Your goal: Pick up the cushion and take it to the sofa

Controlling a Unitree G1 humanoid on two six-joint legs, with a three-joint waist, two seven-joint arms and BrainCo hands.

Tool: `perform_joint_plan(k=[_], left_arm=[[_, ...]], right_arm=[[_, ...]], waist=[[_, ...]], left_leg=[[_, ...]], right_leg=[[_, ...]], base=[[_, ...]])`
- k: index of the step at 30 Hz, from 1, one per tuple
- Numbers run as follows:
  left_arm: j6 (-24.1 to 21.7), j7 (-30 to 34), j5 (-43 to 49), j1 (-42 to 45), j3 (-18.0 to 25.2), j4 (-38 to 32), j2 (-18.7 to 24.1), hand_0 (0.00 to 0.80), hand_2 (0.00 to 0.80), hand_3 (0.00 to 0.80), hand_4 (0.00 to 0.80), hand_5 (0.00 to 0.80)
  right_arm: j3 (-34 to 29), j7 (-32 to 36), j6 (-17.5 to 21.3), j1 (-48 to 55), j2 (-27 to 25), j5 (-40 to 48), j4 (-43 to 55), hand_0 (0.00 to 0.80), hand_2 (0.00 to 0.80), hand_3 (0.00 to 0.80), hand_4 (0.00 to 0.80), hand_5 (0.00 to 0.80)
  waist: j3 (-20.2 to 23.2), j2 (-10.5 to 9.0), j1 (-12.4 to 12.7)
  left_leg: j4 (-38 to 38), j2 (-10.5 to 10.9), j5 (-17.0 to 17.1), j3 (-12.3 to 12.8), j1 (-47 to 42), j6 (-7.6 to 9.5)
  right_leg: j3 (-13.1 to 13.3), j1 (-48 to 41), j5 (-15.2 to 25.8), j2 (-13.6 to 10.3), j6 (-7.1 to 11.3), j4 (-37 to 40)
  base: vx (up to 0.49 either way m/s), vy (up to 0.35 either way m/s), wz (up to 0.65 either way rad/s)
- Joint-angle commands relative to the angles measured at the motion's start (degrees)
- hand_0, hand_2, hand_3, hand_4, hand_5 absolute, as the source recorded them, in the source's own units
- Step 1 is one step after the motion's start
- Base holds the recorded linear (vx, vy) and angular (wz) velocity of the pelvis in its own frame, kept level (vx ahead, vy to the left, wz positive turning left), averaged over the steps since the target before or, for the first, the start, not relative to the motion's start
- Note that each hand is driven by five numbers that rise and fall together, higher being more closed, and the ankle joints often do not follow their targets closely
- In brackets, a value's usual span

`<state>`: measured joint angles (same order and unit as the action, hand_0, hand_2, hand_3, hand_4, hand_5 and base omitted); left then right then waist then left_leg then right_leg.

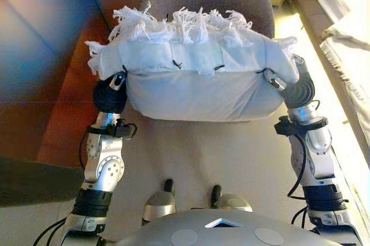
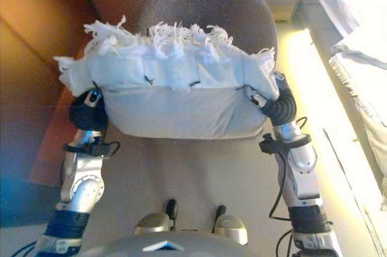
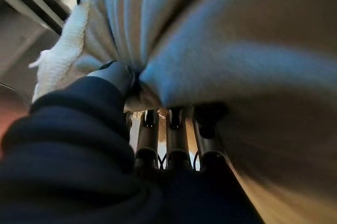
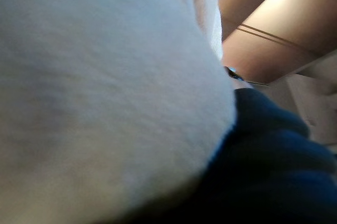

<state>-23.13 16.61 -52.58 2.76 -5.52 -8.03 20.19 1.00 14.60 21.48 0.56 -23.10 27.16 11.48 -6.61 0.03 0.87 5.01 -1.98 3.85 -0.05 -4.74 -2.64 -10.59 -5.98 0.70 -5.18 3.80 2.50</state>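
Left eye view: the cushion (image 1: 202, 81) lies crosswise between the left hand (image 1: 111, 92) and the right hand (image 1: 295, 87), each pressing one end; the left hand's fingers (image 3: 176, 145) reach under it, the right hand's grip I cannot tell.

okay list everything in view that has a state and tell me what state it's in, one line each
Cushion: white, fringed, lifted off the floor, clamped between both hands, in front of the armchair.
Left hand: pressed against the cushion's left end; fingers run under the fabric, grip unclear.
Right hand: pressed against the cushion's right end; grip unclear.
Armchair: grey, upright, seat covered from view by the cushion.
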Motion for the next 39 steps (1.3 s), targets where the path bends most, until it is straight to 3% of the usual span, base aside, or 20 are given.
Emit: perform_joint_plan(k=[1,9,11,13,15,18,22,23,24,27,32,34,36,37,39], left_arm=[[-4.24,0.22,1.35,-2.48,-0.89,-5.96,0.53,0.800,0.800,0.800,0.800,0.800],[-7.31,-2.97,2.36,-5.44,-3.80,-6.67,1.03,0.800,0.800,0.800,0.800,0.800],[-8.46,-3.79,2.86,-5.62,-3.81,-6.66,1.37,0.800,0.800,0.800,0.800,0.800],[-9.62,-4.69,3.80,-5.66,-3.65,-6.81,1.20,0.800,0.800,0.800,0.800,0.800],[-10.08,-4.37,4.17,-5.76,-3.20,-6.68,0.89,0.800,0.800,0.800,0.800,0.800],[-10.87,-4.49,3.64,-5.64,-2.67,-6.64,0.64,0.800,0.800,0.800,0.800,0.800],[-10.76,-5.85,4.38,-6.03,-3.32,-6.48,0.38,0.800,0.800,0.800,0.800,0.800],[-10.51,-6.27,4.75,-5.72,-3.36,-6.63,0.18,0.800,0.800,0.800,0.800,0.800],[-10.42,-6.41,4.80,-5.56,-3.36,-6.69,0.15,0.800,0.800,0.800,0.800,0.800],[-10.50,-6.45,4.74,-3.56,-2.75,-7.03,-0.20,0.800,0.800,0.800,0.800,0.800],[-12.16,-7.27,5.99,-1.49,-1.25,-7.74,0.03,0.800,0.800,0.800,0.800,0.800],[-13.18,-8.11,6.74,-2.01,-1.13,-8.49,0.51,0.800,0.800,0.800,0.800,0.800],[-12.85,-10.54,8.44,-3.65,-0.79,-8.59,1.59,0.800,0.800,0.800,0.800,0.800],[-11.62,-12.52,9.04,-4.28,-0.36,-8.47,2.24,0.800,0.800,0.800,0.800,0.800],[-9.93,-12.54,8.77,-5.28,0.26,-7.68,3.07,0.800,0.800,0.800,0.800,0.800]], right_arm=[[1.44,-3.28,6.22,-2.55,1.10,-1.67,8.84,0.800,0.800,0.800,0.800,0.800],[5.65,-11.42,7.27,-6.52,-0.73,-6.43,9.67,0.800,0.800,0.800,0.800,0.800],[6.58,-11.22,7.33,-7.89,-1.88,-5.82,9.54,0.800,0.800,0.800,0.800,0.800],[7.40,-10.89,8.34,-8.84,-2.67,-5.09,9.19,0.800,0.800,0.800,0.800,0.800],[7.97,-11.71,9.19,-9.38,-2.43,-6.17,8.87,0.800,0.800,0.800,0.800,0.800],[9.22,-12.78,8.05,-11.16,-1.44,-8.31,8.92,0.800,0.800,0.800,0.800,0.800],[10.51,-15.12,5.84,-12.87,-1.43,-9.95,8.45,0.800,0.800,0.800,0.800,0.800],[10.73,-15.12,5.26,-12.87,-1.30,-9.92,8.34,0.800,0.800,0.800,0.800,0.800],[10.78,-15.03,5.05,-12.80,-1.17,-9.97,8.38,0.800,0.800,0.800,0.800,0.800],[11.97,-14.25,4.32,-11.78,-0.48,-10.28,8.49,0.800,0.800,0.800,0.800,0.800],[13.33,-13.98,4.55,-11.62,-1.20,-8.53,9.23,0.800,0.800,0.800,0.800,0.800],[13.86,-14.74,4.72,-13.34,-2.31,-7.66,9.27,0.800,0.800,0.800,0.800,0.800],[14.56,-15.05,5.69,-14.56,-1.57,-7.52,7.72,0.800,0.800,0.800,0.800,0.800],[14.21,-14.62,5.62,-14.26,-1.49,-5.81,7.49,0.800,0.800,0.800,0.800,0.800],[13.48,-14.54,4.98,-12.81,-1.61,-4.27,8.63,0.800,0.800,0.800,0.800,0.800]], waist=[[3.35,-1.39,0.86],[2.28,-1.85,1.62],[1.61,-2.75,1.66],[-0.73,-3.76,2.10],[-2.27,-3.64,2.58],[-3.12,-1.32,4.05],[-3.23,0.64,6.32],[-3.09,1.38,7.49],[-3.25,1.30,7.79],[-3.46,3.08,10.44],[-4.00,3.38,13.54],[-3.62,2.73,14.11],[-2.85,2.41,14.22],[-2.25,1.92,14.20],[-0.50,0.66,14.33]], left_leg=[[-0.13,0.17,-4.58,0.73,-1.82,1.15],[-2.06,-1.52,-4.08,1.41,-1.20,0.00],[-8.84,-1.41,-6.89,1.86,0.09,-0.51],[-20.46,-0.74,-5.25,2.33,5.61,-0.79],[-24.30,0.23,-4.90,2.45,9.11,-0.14],[-18.42,1.87,-2.87,0.55,10.59,0.22],[-9.50,0.98,3.82,-0.73,12.51,-1.04],[-6.88,0.50,6.57,-2.54,13.83,-1.63],[-6.22,0.63,7.24,-3.01,13.81,-1.76],[-2.27,-1.88,11.43,-8.35,15.87,-3.37],[-1.25,-4.65,12.90,-16.66,19.56,-5.19],[-2.08,-5.67,10.04,-15.49,19.29,-5.05],[-3.78,-6.14,9.89,-12.66,18.92,-4.65],[-6.25,-5.01,8.59,-12.15,18.78,-3.62],[-10.30,-2.71,6.31,-10.57,19.65,-1.67]], right_leg=[[1.30,-0.90,-1.66,-0.90,1.53,-3.13],[0.47,-1.40,-2.53,0.39,-0.07,-2.61],[0.26,-1.25,-2.95,-0.02,-0.83,-3.24],[0.59,-0.93,-2.47,-0.42,-1.97,-4.64],[1.30,-0.85,-3.01,-0.11,-2.44,-6.25],[3.09,-1.29,-5.70,1.98,-2.25,-8.72],[5.19,-4.71,-9.62,3.94,-2.55,-9.93],[6.40,-6.41,-11.50,4.73,-2.80,-11.01],[6.78,-6.91,-12.35,4.64,-2.86,-11.68],[9.89,-9.34,-17.52,5.27,-3.45,-17.72],[13.57,-13.53,-23.17,1.43,-2.09,-22.72],[12.96,-15.02,-22.34,-2.16,0.48,-23.79],[10.69,-15.64,-17.48,-6.31,4.02,-27.64],[10.38,-16.06,-13.39,-7.98,5.60,-30.20],[9.47,-16.97,-7.22,-9.96,6.34,-31.58]], base=[[-0.058,-0.107,-0.04],[-0.052,-0.120,-0.04],[-0.017,-0.126,-0.09],[-0.049,-0.135,-0.18],[0.020,-0.073,-0.33],[0.183,0.015,-0.15],[0.401,0.063,-0.20],[0.515,0.076,-0.16],[0.646,0.111,-0.26],[0.720,0.169,-0.29],[0.728,0.237,-0.41],[0.593,0.351,-0.85],[0.607,0.417,-0.19],[0.662,0.379,0.12],[0.574,0.299,-0.28]])
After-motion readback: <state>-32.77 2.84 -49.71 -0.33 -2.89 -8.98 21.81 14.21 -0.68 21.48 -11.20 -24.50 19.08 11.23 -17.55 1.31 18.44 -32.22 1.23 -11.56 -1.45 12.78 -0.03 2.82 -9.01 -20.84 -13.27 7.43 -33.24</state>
